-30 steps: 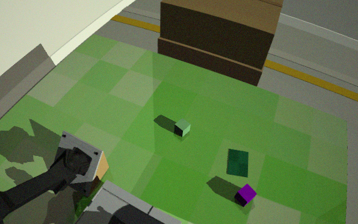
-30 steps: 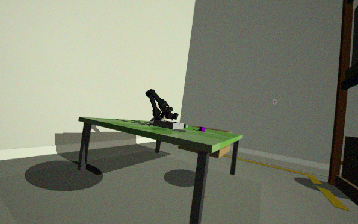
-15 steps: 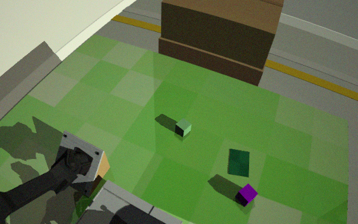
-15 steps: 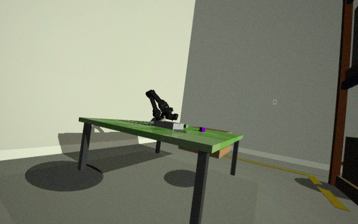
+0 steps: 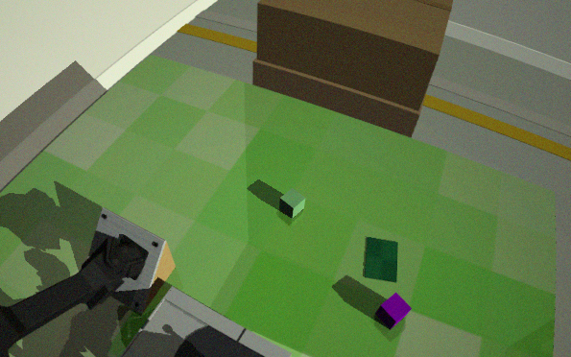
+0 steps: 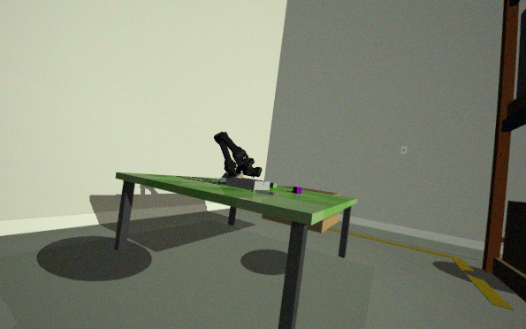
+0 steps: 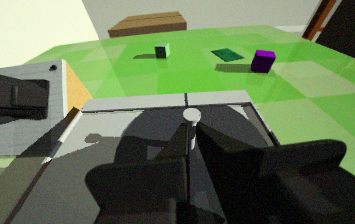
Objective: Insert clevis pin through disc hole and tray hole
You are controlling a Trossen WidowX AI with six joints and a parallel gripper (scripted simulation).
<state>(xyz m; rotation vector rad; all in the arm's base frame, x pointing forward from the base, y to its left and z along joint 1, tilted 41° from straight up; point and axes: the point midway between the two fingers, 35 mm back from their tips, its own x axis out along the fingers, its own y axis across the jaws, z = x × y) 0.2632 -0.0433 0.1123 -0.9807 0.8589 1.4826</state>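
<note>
The steel tray (image 5: 203,312) (image 6: 260,186) (image 7: 129,103) lies on the green table, its rim light grey. The disc (image 7: 138,129) shows as a wide dark round area inside the tray, partly behind the fingers; its middle hole and the tray's pin hole are not visible. My gripper (image 7: 190,126) is shut on the pin (image 7: 192,115), near the far part of the disc in the wrist view. The pin is upright, pale round head on top, with its shank showing below the fingertips. Whether its tip is above or in a hole cannot be told.
The arm's base plate (image 5: 155,259) (image 7: 24,135) stands beside the tray. Beyond the tray are a pale green cube (image 5: 293,203) (image 7: 162,51), a dark green flat patch (image 5: 381,259) (image 7: 227,54) and a purple cube (image 5: 393,311) (image 6: 297,190) (image 7: 263,61). A brown box (image 5: 343,53) (image 7: 149,24) is past the table edge.
</note>
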